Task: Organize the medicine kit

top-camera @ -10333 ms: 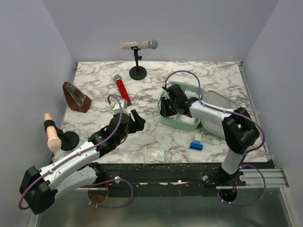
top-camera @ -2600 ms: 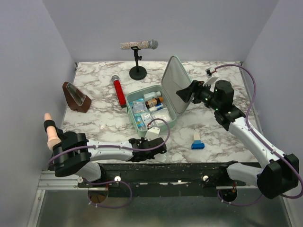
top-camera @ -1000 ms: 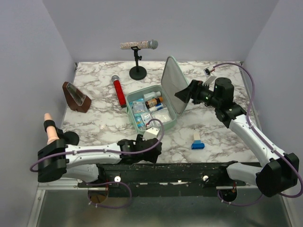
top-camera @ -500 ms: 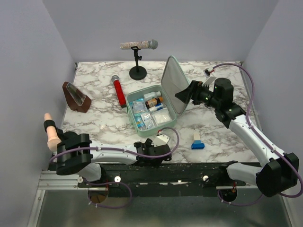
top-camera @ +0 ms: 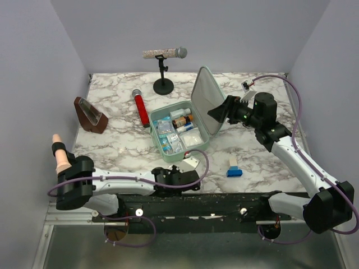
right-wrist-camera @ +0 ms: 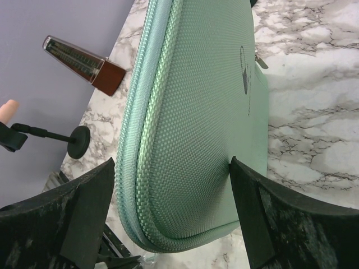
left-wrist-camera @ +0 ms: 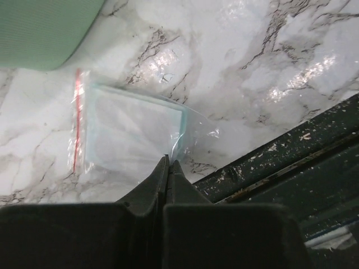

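Note:
The medicine kit point(top-camera: 152, 122) lies open mid-table, its mint-green tray packed with small bottles and packets and its lid point(top-camera: 202, 101) standing upright. My right gripper point(top-camera: 217, 113) is open behind the lid. In the right wrist view the lid's woven outer face point(right-wrist-camera: 196, 112) fills the space between the spread fingers of that gripper point(right-wrist-camera: 173, 162). A clear zip bag point(left-wrist-camera: 132, 126) with a red stripe lies flat near the table's front edge. My left gripper point(left-wrist-camera: 167, 161) is shut with its tips on the bag's near edge. From above, the left gripper point(top-camera: 188, 182) hides the bag.
A blue-and-white box point(top-camera: 233, 168) lies right of the kit. A red microphone point(top-camera: 142, 106), a microphone on a stand point(top-camera: 164, 54) and a brown metronome point(top-camera: 90, 115) sit at the back left. A flesh-coloured handle on a stand point(top-camera: 60, 159) is at the left edge. The dark front rail point(left-wrist-camera: 280, 168) runs beside the bag.
My left gripper has gone from open to shut at the bag's edge, after moving down towards the front edge. The right gripper has risen and opened, and the lid now stands upright.

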You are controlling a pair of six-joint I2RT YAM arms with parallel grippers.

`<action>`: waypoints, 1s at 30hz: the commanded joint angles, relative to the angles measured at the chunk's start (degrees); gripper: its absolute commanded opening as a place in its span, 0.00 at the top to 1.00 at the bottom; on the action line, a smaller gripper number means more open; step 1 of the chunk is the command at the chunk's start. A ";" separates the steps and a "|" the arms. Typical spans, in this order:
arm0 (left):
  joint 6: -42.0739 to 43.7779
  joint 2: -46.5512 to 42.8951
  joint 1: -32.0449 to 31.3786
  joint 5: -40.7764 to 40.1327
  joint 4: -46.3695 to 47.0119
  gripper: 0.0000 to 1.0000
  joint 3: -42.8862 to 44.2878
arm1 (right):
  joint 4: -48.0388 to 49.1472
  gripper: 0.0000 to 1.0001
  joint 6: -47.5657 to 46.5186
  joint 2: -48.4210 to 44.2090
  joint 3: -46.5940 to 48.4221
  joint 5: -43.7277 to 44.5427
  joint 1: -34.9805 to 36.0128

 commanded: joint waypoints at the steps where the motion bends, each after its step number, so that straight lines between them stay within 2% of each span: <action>1: 0.96 -7.07 -0.45 -2.33 -1.34 1.00 0.75 | -1.06 0.10 -0.30 -0.14 -0.36 0.53 -0.24; 8: 1.66 -20.59 -0.36 -0.75 4.71 1.00 -0.48 | -1.32 0.09 0.32 -0.75 -0.01 0.53 -0.24; 13: 2.19 -31.49 0.16 -3.12 10.25 1.00 -0.83 | -2.90 0.02 2.60 -1.28 1.39 2.63 -0.68; 17: 4.47 -35.90 2.27 -4.71 17.01 1.00 0.22 | -2.56 0.00 5.06 -1.19 2.36 2.64 -2.25; 21: 8.59 -33.90 7.53 -1.12 21.68 1.00 4.25 | -0.89 0.00 7.69 -0.14 4.38 0.88 -3.84; 30: 9.75 -22.83 25.99 17.77 30.81 1.00 15.06 | 0.70 0.00 11.12 6.27 11.41 -6.05 -7.18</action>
